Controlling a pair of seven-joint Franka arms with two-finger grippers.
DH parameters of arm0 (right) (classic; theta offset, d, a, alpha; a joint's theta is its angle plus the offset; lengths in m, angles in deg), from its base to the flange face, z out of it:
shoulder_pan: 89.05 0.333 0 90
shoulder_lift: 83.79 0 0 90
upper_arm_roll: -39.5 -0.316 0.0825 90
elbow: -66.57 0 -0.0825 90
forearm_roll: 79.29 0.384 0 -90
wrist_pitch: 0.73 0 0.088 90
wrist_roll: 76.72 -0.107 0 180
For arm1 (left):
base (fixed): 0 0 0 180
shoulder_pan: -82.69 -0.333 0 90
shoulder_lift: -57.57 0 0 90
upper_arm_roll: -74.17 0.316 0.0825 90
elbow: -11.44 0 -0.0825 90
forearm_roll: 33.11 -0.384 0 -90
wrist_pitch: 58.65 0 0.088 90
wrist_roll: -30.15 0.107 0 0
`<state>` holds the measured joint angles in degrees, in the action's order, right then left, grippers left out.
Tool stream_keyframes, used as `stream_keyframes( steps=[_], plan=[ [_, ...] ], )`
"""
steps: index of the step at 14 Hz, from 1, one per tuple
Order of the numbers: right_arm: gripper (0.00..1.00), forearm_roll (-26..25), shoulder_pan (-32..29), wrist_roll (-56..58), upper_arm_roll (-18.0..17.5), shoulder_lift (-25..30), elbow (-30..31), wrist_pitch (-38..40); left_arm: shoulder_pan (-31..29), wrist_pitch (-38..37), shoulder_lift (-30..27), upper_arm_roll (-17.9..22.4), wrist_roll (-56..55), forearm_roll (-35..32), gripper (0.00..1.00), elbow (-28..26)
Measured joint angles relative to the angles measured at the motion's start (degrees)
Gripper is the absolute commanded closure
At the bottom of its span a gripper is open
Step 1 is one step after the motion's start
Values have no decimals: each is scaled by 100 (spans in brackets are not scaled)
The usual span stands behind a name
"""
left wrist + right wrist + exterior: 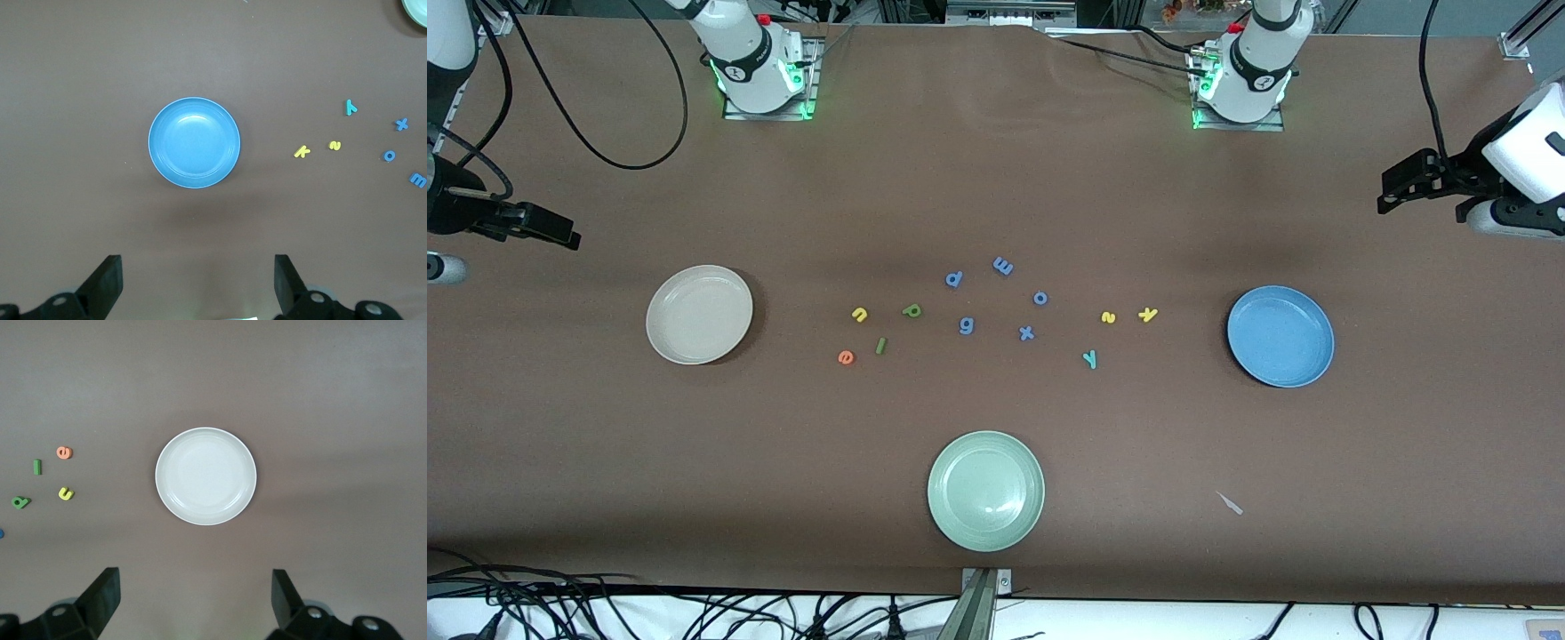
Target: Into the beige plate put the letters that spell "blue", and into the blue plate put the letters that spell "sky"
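Nothing sorted yet: both task plates are bare and every letter sits loose mid-desk. The beige plate (699, 314) lies toward the right arm's end of the desk, w/ the "blue" letters just beside it: yellow u (859, 314), green b (911, 310), dark green l (880, 346), orange e (846, 357). The blue plate (1280, 336) lies toward the left arm's end, w/ yellow k (1148, 314), yellow s (1108, 317) and teal y (1089, 359) near it. So each word is grouped by its own plate, prob. so you work one arm per side w/o crossing. The periwinkle letters (1003, 265) between the groups and the pale green plate (986, 491) by the desk's front edge are distractors; skip them. Right gripper (193, 603) hangs over the desk's edge at its end, jaws spread wide, holding nothing; left gripper (198, 283) likewise at its end. Both wait.
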<state>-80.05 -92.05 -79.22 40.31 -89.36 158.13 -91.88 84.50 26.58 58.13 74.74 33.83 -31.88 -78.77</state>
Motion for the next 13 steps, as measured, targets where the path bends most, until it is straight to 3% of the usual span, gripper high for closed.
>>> stream_keyframes(
  steps=[13],
  plan=[
    [0, 12, 2, 3, -4, -11, 1, -281, 0, 0, 0, 0, 0, 3, 0, 0]
  ],
)
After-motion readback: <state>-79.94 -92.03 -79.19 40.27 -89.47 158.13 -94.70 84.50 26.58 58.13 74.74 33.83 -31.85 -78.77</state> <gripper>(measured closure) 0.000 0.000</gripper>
